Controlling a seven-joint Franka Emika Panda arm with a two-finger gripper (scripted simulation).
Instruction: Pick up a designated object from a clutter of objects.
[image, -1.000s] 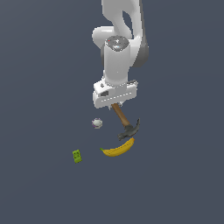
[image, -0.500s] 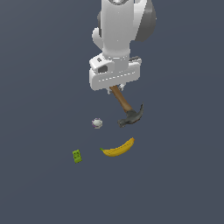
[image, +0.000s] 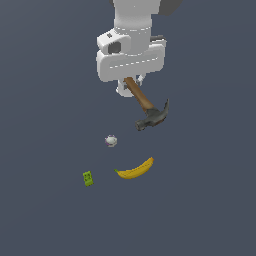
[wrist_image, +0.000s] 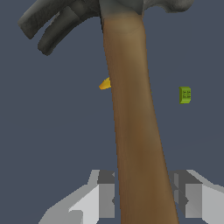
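Now the gripper (wrist_image: 144, 199) clamps the hammer (image: 149, 108) above the banana (image: 135, 169).

The brown-handled hammer (image: 148, 107) hangs tilted from the gripper (image: 131, 86); the banana (image: 135, 169), ball (image: 111, 140) and green block (image: 88, 178) lie far below.

Place: I am in a simulated scene, not a real room.
Ground: a flat, even slate-blue surface (image: 210, 200) fills both my views, with no walls, furniture or edges.
Look: my hammer (image: 150, 111), the banana (image: 135, 170) and the green block (image: 88, 178) show smooth rendered shading.
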